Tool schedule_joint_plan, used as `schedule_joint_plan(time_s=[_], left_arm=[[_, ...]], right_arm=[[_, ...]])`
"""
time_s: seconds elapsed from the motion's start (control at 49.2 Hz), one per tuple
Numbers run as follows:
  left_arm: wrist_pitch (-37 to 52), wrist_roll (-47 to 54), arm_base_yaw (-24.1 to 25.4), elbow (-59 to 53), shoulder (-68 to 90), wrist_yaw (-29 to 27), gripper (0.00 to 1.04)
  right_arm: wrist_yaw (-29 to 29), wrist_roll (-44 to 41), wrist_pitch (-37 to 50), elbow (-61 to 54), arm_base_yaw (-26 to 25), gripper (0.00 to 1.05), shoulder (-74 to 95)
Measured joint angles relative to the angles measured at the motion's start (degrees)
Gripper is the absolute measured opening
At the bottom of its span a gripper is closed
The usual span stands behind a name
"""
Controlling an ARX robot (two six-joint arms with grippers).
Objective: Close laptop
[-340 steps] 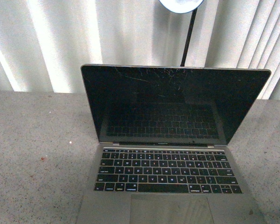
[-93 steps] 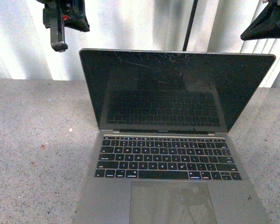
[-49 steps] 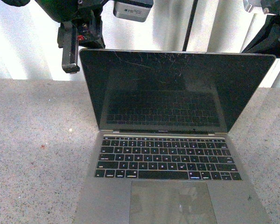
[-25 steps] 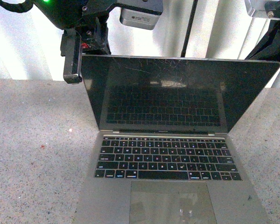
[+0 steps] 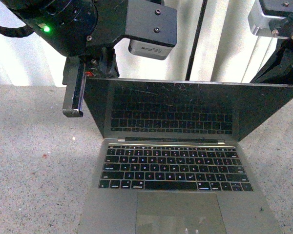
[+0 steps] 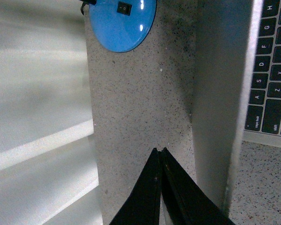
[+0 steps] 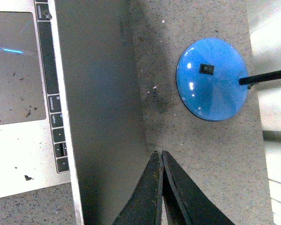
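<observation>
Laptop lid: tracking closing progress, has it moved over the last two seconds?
Yes. The laptop lid has tipped forward toward the keyboard; its top edge sits lower against the lamp pole.

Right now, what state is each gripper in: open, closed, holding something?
Left gripper: jaws closed, holding nothing, behind the laptop lid.
Right gripper: jaws closed, holding nothing, also behind the lid.
</observation>
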Motion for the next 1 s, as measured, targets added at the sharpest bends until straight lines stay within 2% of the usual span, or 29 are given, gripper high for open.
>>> schedule_joint_plan(time_s=[0.162, 0.995], left_arm=[[3.69, -0.33, -0.59, -2.49, -0.68, -0.70, 0.04], [10.54, -2.21, -2.14, -15.96, -2.38, -1.55, 0.04]], right_arm=[[0.61, 1.11, 1.81, -2.56, 0.70, 0.03, -0.35], [-0.35, 2.60, 6.23, -13.29, 2.49, 0.03, -1.42]])
